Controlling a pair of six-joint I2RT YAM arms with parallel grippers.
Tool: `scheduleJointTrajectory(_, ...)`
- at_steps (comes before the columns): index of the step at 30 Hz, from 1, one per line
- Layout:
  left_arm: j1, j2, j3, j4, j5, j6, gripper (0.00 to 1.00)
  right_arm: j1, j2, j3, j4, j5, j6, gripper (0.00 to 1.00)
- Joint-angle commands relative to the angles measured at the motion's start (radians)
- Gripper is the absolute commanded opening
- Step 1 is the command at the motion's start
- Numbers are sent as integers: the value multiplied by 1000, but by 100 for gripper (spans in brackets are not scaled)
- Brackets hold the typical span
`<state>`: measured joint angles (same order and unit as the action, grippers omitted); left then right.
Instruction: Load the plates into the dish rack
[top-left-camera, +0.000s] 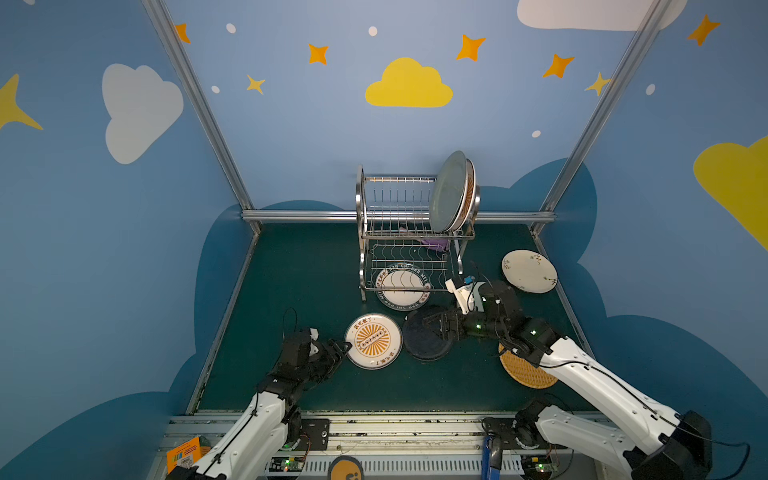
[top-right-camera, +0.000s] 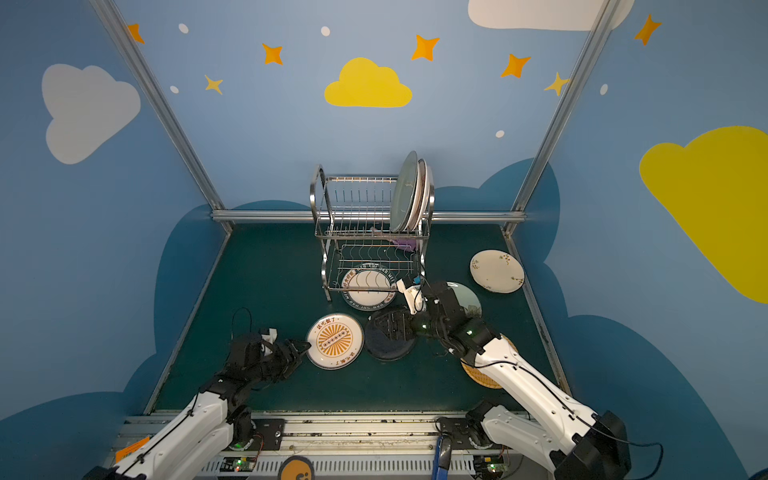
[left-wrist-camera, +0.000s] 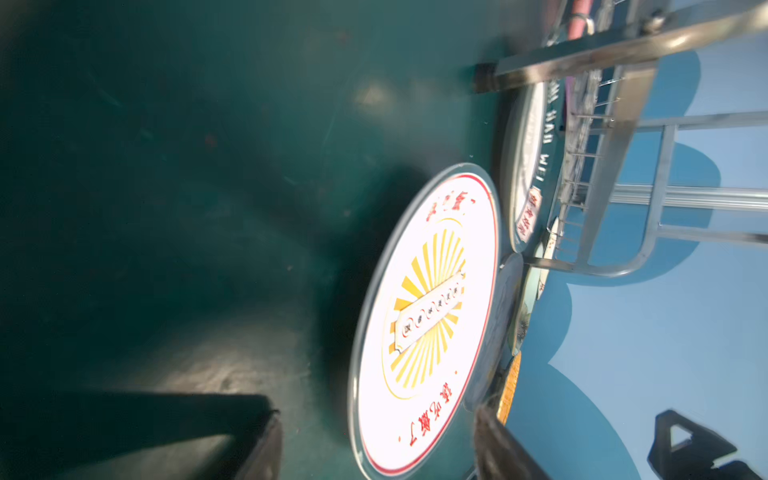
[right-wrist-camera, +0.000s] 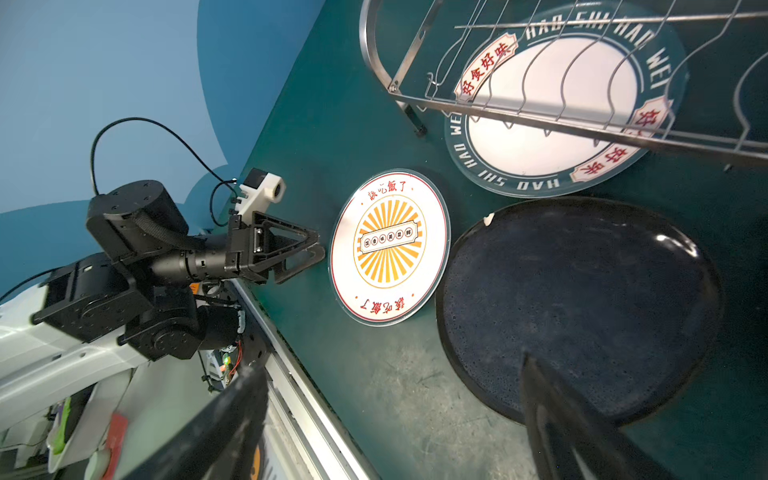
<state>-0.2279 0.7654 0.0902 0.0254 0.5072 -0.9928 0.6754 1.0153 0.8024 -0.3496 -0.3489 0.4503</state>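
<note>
Green mat (top-right-camera: 270, 291): pale plate (top-right-camera: 471, 299) shows in a top view, not R wrist.

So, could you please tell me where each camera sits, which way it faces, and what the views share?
Top views: high above the near edge, looking down and back over the table and dish rack; the left tool and right tool both show.
Left wrist: low over the table, looking between its own fingers at the sunburst plate, rack beyond.
Right wrist: over the navy plate, facing the left tool; its own fingers show.
Shared: every view shows the sunburst plate.
</note>
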Motion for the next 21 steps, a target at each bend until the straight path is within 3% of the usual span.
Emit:
scheduleJointTrajectory(1,-4,96,32,55,2,21,66,-7,0,-10,64,-48,33,92)
scheduleJointTrajectory(10,-4,353,59,196,36,56,52,-14,-29,-17,57,-56,51,92)
scheduleJointTrajectory(21,24,457,55,267,61,75,39,-16,-59,-14,42,-68,64,92)
